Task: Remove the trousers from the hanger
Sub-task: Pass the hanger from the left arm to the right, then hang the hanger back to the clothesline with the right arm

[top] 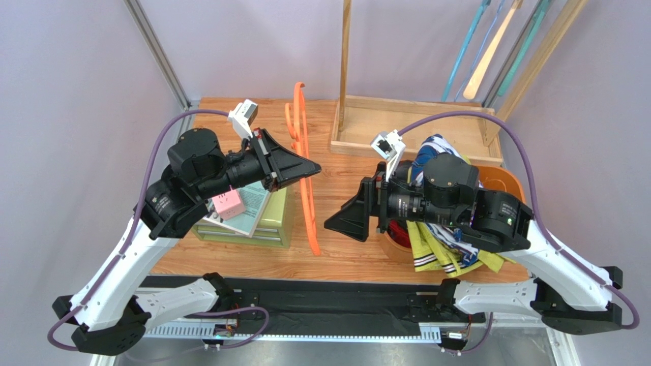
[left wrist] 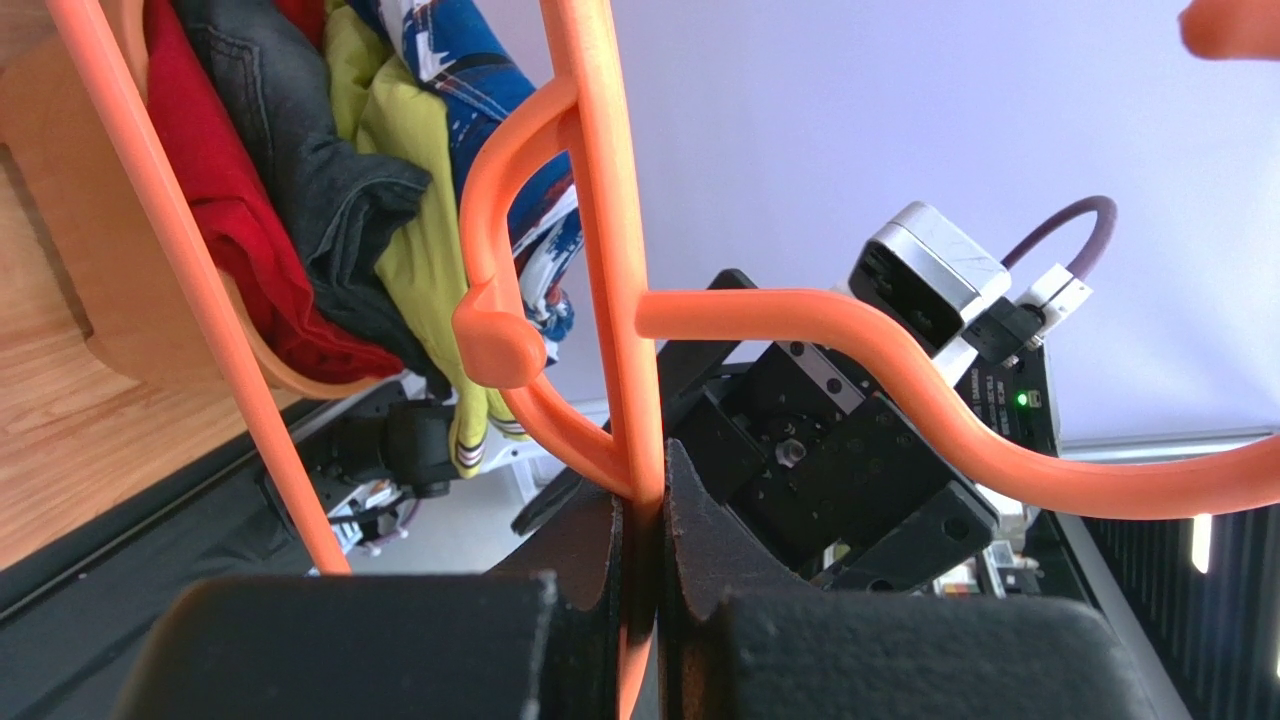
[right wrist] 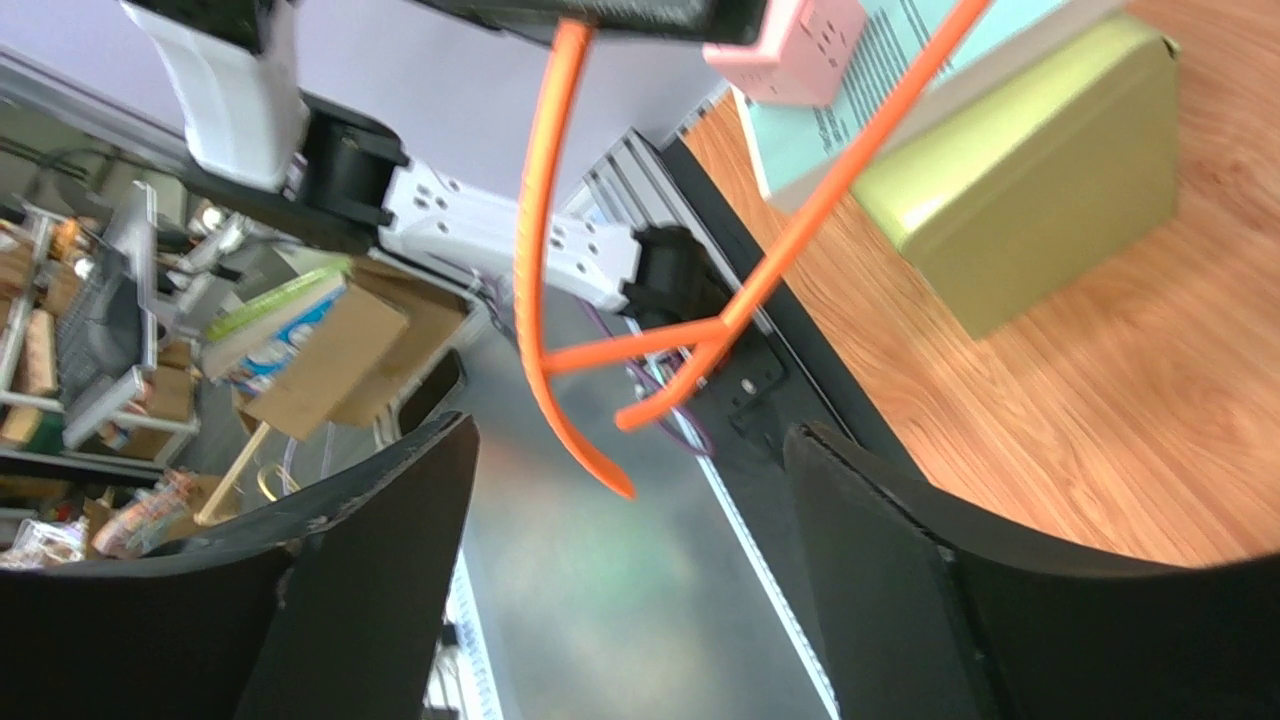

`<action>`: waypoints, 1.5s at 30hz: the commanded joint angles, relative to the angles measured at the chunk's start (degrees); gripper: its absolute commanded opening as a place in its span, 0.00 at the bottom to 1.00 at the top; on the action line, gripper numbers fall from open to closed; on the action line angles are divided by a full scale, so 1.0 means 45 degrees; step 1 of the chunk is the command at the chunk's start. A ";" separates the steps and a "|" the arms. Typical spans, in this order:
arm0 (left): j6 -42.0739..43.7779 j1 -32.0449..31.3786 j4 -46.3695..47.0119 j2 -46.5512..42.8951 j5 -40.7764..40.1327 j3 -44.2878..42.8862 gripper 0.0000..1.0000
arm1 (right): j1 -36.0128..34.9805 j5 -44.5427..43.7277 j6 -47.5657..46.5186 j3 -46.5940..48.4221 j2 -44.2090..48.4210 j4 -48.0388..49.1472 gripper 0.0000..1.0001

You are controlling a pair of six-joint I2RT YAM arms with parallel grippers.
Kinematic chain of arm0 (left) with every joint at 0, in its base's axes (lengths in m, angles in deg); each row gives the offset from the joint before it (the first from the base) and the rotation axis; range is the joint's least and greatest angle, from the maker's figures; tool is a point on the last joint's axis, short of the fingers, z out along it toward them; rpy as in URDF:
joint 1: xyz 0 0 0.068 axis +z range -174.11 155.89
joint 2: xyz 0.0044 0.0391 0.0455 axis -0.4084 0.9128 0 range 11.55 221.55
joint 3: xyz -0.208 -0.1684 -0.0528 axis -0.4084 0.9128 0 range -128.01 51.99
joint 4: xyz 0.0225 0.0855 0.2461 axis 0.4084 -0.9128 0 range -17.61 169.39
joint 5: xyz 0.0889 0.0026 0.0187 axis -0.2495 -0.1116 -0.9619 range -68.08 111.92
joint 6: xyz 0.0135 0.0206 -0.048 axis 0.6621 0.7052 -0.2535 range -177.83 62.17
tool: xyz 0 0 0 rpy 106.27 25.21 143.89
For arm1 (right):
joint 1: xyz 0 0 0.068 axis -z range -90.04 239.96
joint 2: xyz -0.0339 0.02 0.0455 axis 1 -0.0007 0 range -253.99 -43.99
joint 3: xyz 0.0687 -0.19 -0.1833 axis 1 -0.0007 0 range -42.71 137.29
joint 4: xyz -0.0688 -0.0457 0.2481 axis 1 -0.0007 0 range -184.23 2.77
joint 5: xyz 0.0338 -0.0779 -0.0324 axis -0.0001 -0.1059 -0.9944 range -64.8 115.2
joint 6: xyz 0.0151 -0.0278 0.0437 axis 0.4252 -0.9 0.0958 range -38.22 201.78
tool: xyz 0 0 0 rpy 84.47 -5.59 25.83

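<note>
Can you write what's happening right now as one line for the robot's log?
left gripper: jaws shut on orange hanger | right gripper: jaws open, empty | trousers: piled in tub, off hanger

Trousers [top: 435, 255] piled at right; orange hanger [top: 309, 206] bare, seemingly upright.

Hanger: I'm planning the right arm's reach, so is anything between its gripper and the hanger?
Nothing visible does. The right gripper is open and faces the hanger, which the left gripper clamps; the gap between them shows no object.
</note>
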 commanded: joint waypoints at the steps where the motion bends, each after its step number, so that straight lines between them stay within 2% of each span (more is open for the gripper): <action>1: 0.0094 0.0089 0.0810 -0.0106 -0.0003 -0.0349 0.00 | -0.0516 -0.0402 0.0483 -0.0172 -0.0072 0.2745 0.78; 3: 0.0035 0.0089 0.0946 -0.0125 0.0016 -0.0271 0.00 | -0.0674 -0.0461 0.0444 -0.0270 -0.0325 0.3271 0.75; 6: -0.0043 0.0109 0.1064 -0.0106 0.0056 -0.0232 0.00 | -0.0772 -0.0286 0.0405 -0.0192 -0.0832 0.3780 0.64; 10: -0.0082 0.0109 0.1143 -0.0126 0.0153 -0.0232 0.00 | -0.0986 -0.0168 0.0249 0.0023 -0.1459 0.4094 0.59; 14: -0.0258 0.0109 0.1240 -0.0281 0.0231 0.0001 0.00 | -0.1143 -0.0090 0.0249 0.0004 -0.1811 0.4290 0.46; 15: -0.0374 0.0109 0.1414 -0.0321 0.0212 0.0060 0.00 | -0.1163 -0.0109 0.0268 -0.0016 -0.1811 0.4290 0.32; 16: -0.0414 0.0089 0.1493 -0.0379 0.0250 0.0119 0.00 | -0.1163 -0.0206 0.0326 -0.0190 -0.1792 0.4329 0.24; 17: -0.0414 0.0109 0.1494 -0.0418 0.0270 0.0197 0.00 | -0.1182 -0.0284 0.0404 -0.0288 -0.1695 0.4464 0.08; 18: -0.0376 0.0109 0.1397 -0.0477 0.0251 0.0198 0.00 | -0.1182 -0.0420 0.0521 -0.0425 -0.1501 0.4543 0.00; 21: -0.0278 0.0187 0.1337 -0.0730 0.0251 0.0412 0.02 | -0.1163 -0.1162 0.1223 -0.0797 -0.1091 0.4447 0.00; 22: -0.0142 0.0206 0.1377 -0.0809 0.0251 0.0625 0.19 | -0.1163 -0.1473 0.1399 -0.0855 -0.0992 0.4408 0.00; 26: 0.0288 0.0323 0.1242 -0.1510 -0.0100 0.0979 0.65 | -0.1085 -0.2744 0.2220 -0.1109 -0.0621 0.3824 0.00; 28: 0.0696 0.0420 0.0949 -0.1804 -0.0373 0.0960 0.73 | -0.0716 -0.2960 0.2493 -0.1032 -0.0659 0.3374 0.00; 32: 0.1556 0.0480 -0.0476 -0.2371 -0.1076 0.0687 0.75 | 0.0358 -0.2513 0.2768 -0.0741 -0.0834 0.2924 0.00; 35: 0.2336 0.0480 -0.1589 -0.2645 -0.1623 0.0239 0.75 | 0.2172 -0.1147 0.2749 -0.0271 -0.1185 0.2806 0.00; 36: 0.2494 0.0480 -0.1863 -0.2684 -0.1798 0.0063 0.75 | 0.3279 -0.0410 0.2749 0.0136 -0.1302 0.2825 0.00; 40: 0.2964 0.0499 -0.2722 -0.2937 -0.1722 -0.0602 0.73 | 0.5922 0.1351 0.2885 0.1602 -0.2453 0.2962 0.00; 43: 0.3062 0.0499 -0.2978 -0.3346 -0.2053 -0.0448 0.71 | 0.7214 0.1377 0.3138 0.3008 -0.3954 0.3040 0.00; 45: 0.2965 0.0480 -0.2959 -0.3543 -0.2268 -0.0214 0.69 | 0.7645 0.0484 0.3023 0.3750 -0.4601 0.3118 0.00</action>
